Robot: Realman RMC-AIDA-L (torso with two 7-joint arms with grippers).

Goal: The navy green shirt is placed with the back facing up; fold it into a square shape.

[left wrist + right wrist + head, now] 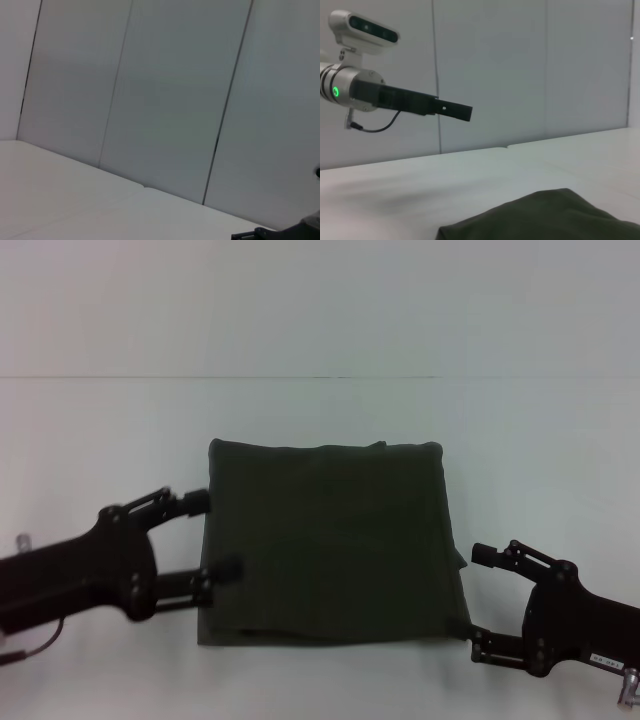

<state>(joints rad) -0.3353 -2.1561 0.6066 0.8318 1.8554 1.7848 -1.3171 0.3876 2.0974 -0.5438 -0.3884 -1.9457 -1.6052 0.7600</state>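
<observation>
Head view: navy green shirt (pixel 335 545) lies flat on the white bench (pixel 320 330), folded to a near-square, slightly wider than deep, between both end effectors. Left end effector (pixel 212 535) spread, fingertips at the shirt's left edge. Right end effector (pixel 478 604) spread, just beside the right edge.

Left wrist view: bench, wall panels and a dark gripper part at the bottom right.

Right wrist view: shirt's edge close below; left arm beyond.

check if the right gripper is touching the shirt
Cannot tell: in the head view the open right gripper sits at the navy green shirt's right edge, no clear gap.
</observation>
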